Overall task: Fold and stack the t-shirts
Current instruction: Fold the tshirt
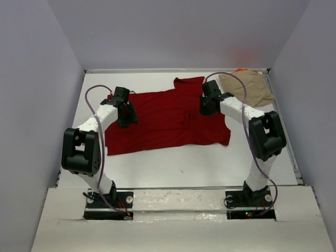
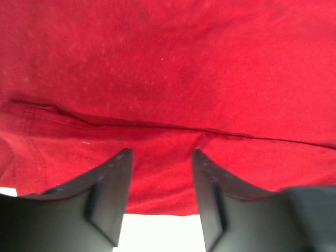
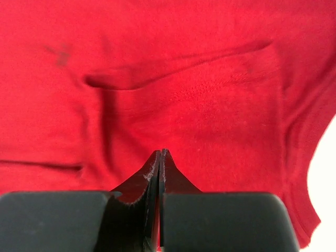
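- Red shirt (image 1: 168, 118) lies spread on the counter (image 1: 184, 163) btwn my two arms. Mostly flat w/ a few creases; one sleeve points toward the far edge.
- L end effector (image 2: 160, 153): fingers spread apart, aimed down at the left part of the red shirt, low over a long fold line. Wrist view shows red cloth across the gap, w/ a strip of white counter at the near edge.
- R end effector (image 3: 160, 152): fingers pressed together, tips a little above the cloth on the shirt's right part, near a seam & a raised wrinkle. Can't tell if any fabric is pinched btwn them.
- Tan shirt (image 1: 249, 88) sits crumpled at the far right corner of the counter, apart from the red one, just beyond my R arm.
- Orange scrap (image 1: 241, 70) peeks out at the tan shirt's far edge, touching it.
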